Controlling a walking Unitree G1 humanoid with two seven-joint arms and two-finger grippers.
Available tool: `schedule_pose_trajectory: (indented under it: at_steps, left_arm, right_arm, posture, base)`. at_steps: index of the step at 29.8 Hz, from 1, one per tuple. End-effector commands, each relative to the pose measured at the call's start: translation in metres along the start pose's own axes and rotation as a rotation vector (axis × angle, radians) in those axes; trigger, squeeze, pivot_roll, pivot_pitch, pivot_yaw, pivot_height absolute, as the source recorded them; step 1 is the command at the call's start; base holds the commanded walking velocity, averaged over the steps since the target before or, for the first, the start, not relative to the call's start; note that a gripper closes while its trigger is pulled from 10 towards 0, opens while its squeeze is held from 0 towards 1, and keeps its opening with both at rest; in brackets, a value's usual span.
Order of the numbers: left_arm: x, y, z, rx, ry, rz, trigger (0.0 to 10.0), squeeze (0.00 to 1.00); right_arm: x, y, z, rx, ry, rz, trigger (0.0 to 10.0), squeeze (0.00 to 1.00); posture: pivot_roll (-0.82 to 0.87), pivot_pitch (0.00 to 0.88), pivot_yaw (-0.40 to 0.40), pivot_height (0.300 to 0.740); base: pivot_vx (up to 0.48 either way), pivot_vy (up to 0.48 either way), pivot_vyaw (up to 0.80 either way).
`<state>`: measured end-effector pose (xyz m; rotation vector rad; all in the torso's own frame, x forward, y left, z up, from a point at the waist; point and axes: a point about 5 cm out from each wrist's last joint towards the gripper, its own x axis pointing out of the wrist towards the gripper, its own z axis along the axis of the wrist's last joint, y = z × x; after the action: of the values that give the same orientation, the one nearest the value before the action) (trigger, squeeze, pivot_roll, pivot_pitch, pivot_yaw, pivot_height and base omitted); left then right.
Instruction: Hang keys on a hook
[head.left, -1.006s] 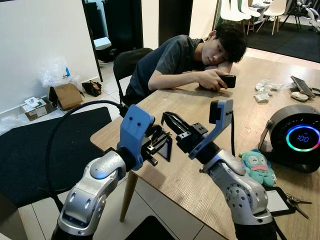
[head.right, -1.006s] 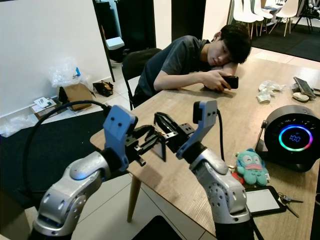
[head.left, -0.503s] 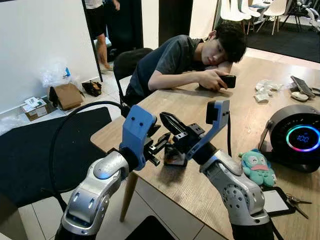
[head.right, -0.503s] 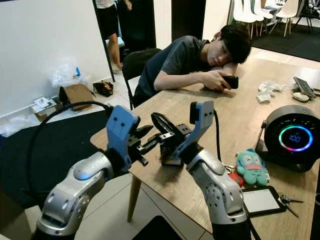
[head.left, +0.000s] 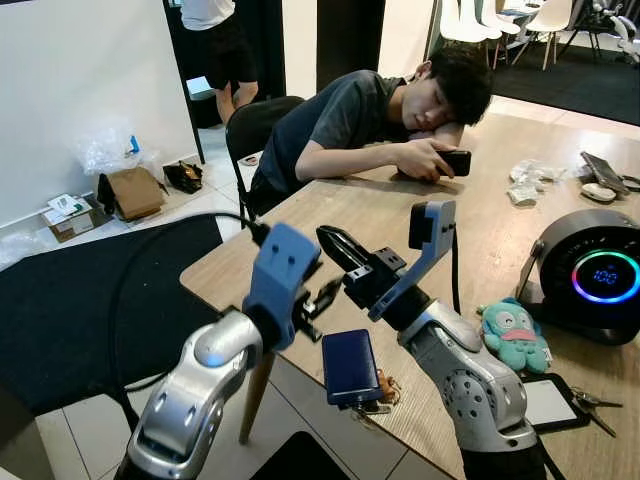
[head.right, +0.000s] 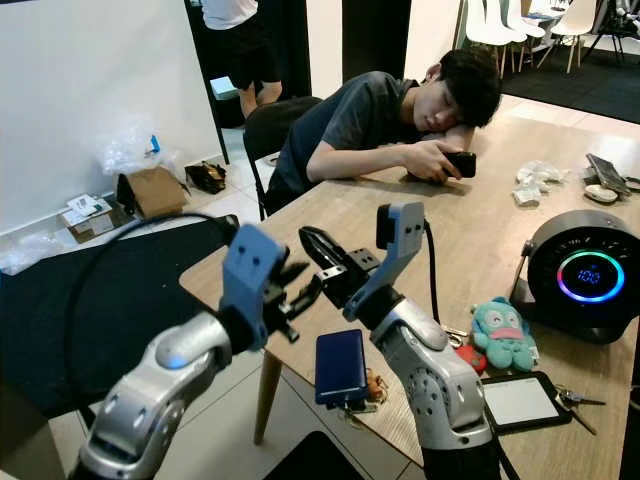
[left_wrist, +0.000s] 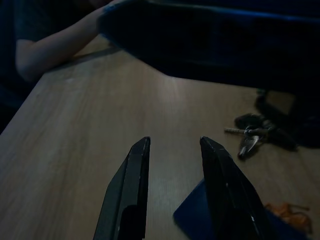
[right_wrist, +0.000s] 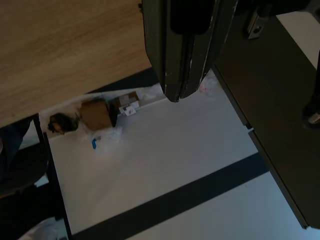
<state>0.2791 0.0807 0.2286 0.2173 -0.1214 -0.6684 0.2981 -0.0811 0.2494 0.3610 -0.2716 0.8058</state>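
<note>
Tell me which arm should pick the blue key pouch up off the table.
Left. The left gripper is open, aimed at the blue key pouch just ahead; the right gripper is shut and points away toward the white wall.

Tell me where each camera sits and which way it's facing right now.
Eye views: on the head, facing forward and down at the wooden table; both arms show.
Left wrist view: along the open left gripper, low over the table.
Right wrist view: along the shut right gripper, past the table edge across to the white wall.
Shared: eye and left wrist views both show the blue key case.
</note>
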Motion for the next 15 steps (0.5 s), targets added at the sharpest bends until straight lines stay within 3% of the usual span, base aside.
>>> schedule_pose_trajectory:
  at_steps: [1, 9, 10, 15]
  left_arm:
    - [-0.003, 0.002, -0.003, 0.015, 0.014, 0.010, 10.0, 0.00]
    - [-0.002, 0.006, -0.002, 0.028, 0.017, 0.024, 10.0, 0.00]
    - [-0.003, 0.006, -0.003, 0.035, 0.019, 0.027, 10.0, 0.00]
    - [-0.004, 0.008, -0.005, 0.045, 0.026, 0.034, 10.0, 0.00]
  right_arm:
    - [-0.003, 0.000, -0.003, -0.013, 0.016, -0.001, 10.0, 0.00]
    - [-0.014, -0.007, -0.028, -0.058, 0.140, -0.033, 10.0, 0.00]
    - [-0.017, -0.009, -0.037, -0.084, 0.194, -0.046, 10.0, 0.00]
    - [-0.027, -0.012, -0.042, -0.019, 0.193, -0.112, 10.0, 0.00]
  posture:
    - [0.06, 0.141, 0.044, 0.740]
    - [0.06, 0.138, 0.043, 0.740]
    - [0.06, 0.138, 0.043, 0.740]
    - [0.06, 0.138, 0.038, 0.740]
  base:
    - [0.000, 0.000, 0.00]
    - [0.000, 0.000, 0.00]
    - [0.000, 0.000, 0.00]
    - [0.000, 0.000, 0.00]
